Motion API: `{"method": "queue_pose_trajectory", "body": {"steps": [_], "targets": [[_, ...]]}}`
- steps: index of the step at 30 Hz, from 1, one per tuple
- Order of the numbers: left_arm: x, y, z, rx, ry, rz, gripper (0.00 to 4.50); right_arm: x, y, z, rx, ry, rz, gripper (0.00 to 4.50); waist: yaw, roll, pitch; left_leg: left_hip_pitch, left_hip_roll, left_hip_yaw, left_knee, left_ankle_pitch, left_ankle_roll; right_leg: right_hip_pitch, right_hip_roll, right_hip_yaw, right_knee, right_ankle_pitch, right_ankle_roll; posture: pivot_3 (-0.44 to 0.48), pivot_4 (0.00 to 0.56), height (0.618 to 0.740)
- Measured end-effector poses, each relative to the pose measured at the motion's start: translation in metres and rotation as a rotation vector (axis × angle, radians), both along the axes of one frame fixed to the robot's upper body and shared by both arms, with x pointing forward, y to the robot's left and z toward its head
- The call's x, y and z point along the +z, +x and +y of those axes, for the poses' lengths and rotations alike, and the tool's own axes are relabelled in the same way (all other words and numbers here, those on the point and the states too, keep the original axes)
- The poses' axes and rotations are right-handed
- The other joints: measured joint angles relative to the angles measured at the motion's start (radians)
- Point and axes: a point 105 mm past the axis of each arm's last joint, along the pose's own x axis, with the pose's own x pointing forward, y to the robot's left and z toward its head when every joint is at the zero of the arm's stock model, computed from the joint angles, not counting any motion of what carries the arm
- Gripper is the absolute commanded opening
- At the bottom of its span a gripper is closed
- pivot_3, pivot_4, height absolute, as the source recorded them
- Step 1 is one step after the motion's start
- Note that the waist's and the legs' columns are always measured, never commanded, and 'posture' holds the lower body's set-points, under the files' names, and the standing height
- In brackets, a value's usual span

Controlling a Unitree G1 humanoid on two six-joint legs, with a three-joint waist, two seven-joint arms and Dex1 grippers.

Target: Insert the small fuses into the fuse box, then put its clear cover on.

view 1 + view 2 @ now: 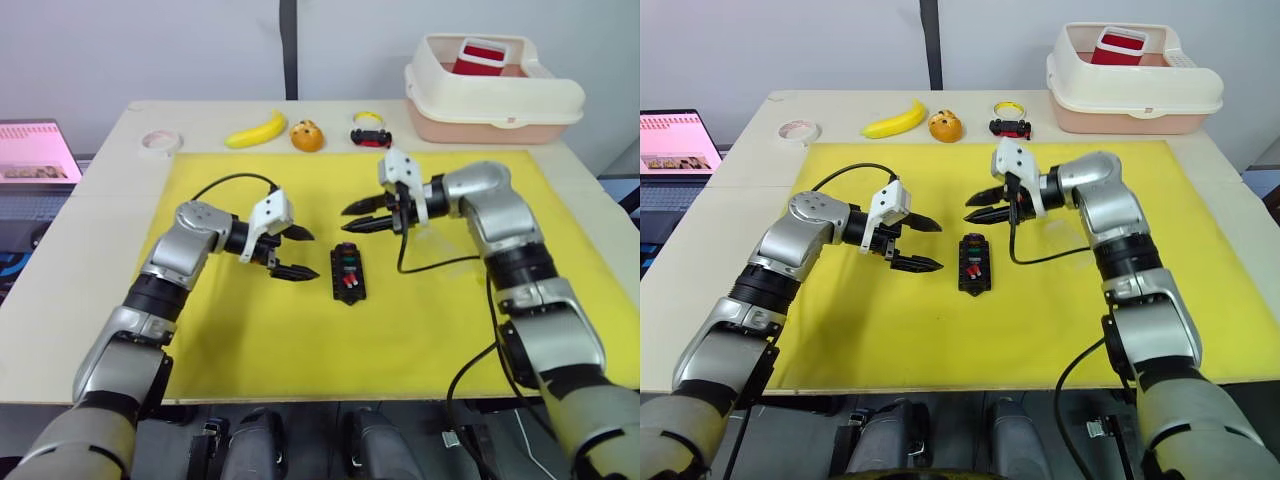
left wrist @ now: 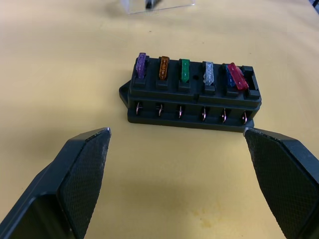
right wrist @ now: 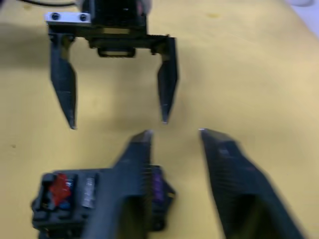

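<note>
The black fuse box (image 1: 348, 272) lies mid-mat with several small fuses (image 2: 185, 70) standing in one row of its slots: purple, amber, green, grey and blue, with a red one leaning askew against the blue. Just left of the box, my left gripper (image 1: 315, 254) is open and empty, its fingertips (image 2: 84, 164) wide apart and facing the box's side. Above the box's far end, my right gripper (image 1: 344, 220) hovers nearly closed and empty, pointing left. The clear cover (image 2: 169, 5) lies flat on the mat beyond the box, under my right wrist (image 1: 428, 236).
The yellow mat (image 1: 250, 350) covers most of the table. Along the back edge are a tape roll (image 1: 160, 142), a banana (image 1: 255, 130), an orange toy (image 1: 307, 135) and a toy car (image 1: 371, 130). A cream bin (image 1: 495, 95) stands back right, a laptop (image 1: 35, 150) far left.
</note>
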Motion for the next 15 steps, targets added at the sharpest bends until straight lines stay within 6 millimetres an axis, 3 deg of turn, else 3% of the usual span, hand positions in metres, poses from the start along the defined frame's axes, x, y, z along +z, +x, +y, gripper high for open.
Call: {"method": "queue_pose_trajectory", "body": {"steps": [9,15], "targets": [[0.000,0.000,0.000,-0.002,0.000,0.001,4.50,-0.007,0.004,0.000,-0.065,0.061,0.022,0.03,0.000,0.000,0.000,0.000,0.000,0.000,0.000,0.000,0.000,0.000,0.000,0.000,0.000,0.000,0.000,0.000,0.150,0.739],[0.000,0.000,0.000,-0.002,0.001,0.001,4.50,-0.024,0.008,-0.005,-0.099,0.037,0.091,0.03,0.000,0.000,0.000,0.000,0.000,0.000,0.000,0.000,0.000,0.000,0.000,0.000,0.000,0.000,0.000,0.000,0.150,0.739]]}}
